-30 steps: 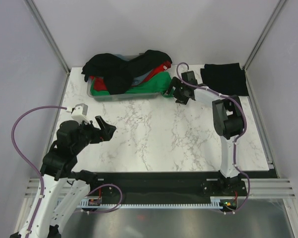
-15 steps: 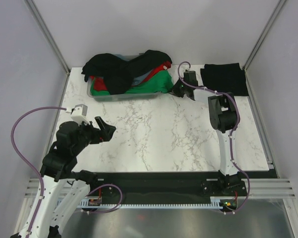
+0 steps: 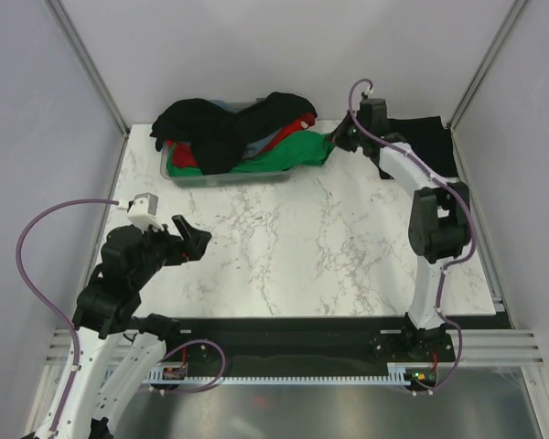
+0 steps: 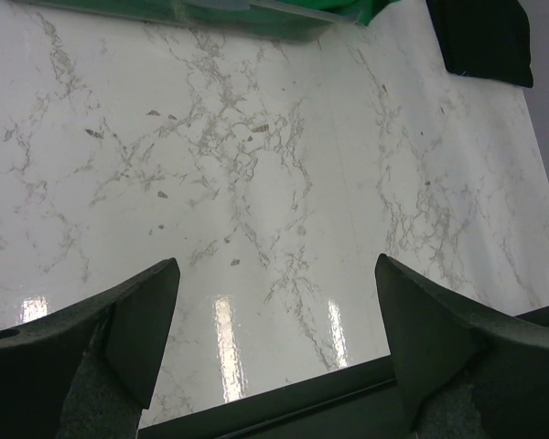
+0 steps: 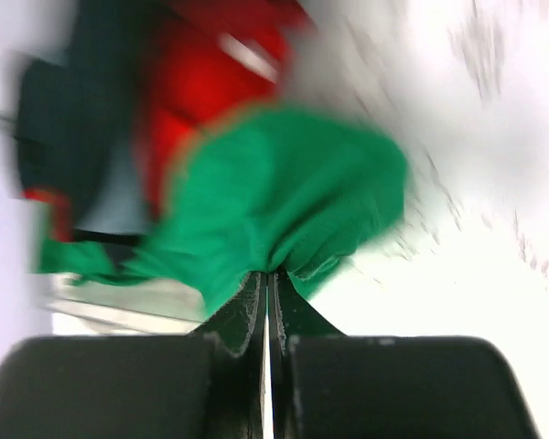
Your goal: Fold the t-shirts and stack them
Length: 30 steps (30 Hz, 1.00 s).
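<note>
A heap of t-shirts fills the translucent tub (image 3: 177, 173) at the back left: black ones (image 3: 215, 123) on top, a red one (image 3: 182, 155), and a bright green one (image 3: 288, 153) spilling over the right end. My right gripper (image 3: 337, 142) is shut on the edge of the green t-shirt (image 5: 284, 201), its cloth bunched at the fingertips (image 5: 256, 293) and lifted. A folded black t-shirt (image 3: 419, 139) lies flat at the back right. My left gripper (image 3: 194, 238) hovers open over bare marble at the front left, with nothing between its fingers (image 4: 137, 315).
The marble tabletop (image 3: 302, 247) lies between the arms. Grey walls and metal posts close in the back and sides. The table's dark front edge (image 4: 348, 389) shows just under the left gripper.
The right gripper has shut on the green t-shirt's edge and lifted it up and to the right, toward the back. The left arm has barely moved.
</note>
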Motion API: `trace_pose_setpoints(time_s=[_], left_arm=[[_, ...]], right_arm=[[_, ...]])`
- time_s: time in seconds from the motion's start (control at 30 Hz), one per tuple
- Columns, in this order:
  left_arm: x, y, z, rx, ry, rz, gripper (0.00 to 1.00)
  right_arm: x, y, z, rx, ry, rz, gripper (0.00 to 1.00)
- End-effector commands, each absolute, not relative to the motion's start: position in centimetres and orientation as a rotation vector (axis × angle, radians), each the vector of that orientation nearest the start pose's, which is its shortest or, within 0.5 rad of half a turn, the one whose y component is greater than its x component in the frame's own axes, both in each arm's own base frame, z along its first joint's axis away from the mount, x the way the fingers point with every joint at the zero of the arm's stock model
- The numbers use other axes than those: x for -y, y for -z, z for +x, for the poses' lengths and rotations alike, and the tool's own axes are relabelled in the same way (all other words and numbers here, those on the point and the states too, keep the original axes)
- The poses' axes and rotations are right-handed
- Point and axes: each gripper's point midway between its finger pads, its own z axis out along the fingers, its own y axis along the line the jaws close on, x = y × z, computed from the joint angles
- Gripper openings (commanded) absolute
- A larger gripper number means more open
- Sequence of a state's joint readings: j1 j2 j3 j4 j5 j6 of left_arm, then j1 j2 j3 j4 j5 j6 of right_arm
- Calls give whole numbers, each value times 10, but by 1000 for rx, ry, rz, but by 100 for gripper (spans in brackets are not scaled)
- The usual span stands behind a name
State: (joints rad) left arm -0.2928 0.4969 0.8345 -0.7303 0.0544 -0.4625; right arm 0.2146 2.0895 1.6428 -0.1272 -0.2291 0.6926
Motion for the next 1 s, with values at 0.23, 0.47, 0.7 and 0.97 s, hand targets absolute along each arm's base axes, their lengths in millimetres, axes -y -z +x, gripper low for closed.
trace_pose_setpoints(time_s=[0.23,0.47,0.7,0.97], left_arm=[[83,-256,201,-1949,514,-131,94],[82,-254,202,-1955,505,-141,94],[74,-244,208,-1992,452,-197,95],[59,-220,250,-2124,234,-273,100]], right_arm=[[-141,-614,445,-1329,-777,134,0],[-104,-644,381,-1244,-690,165,0],[-80,-495,365,-1589,-548,338,54],[-73,-310,302,-1973,-471,404,98]])
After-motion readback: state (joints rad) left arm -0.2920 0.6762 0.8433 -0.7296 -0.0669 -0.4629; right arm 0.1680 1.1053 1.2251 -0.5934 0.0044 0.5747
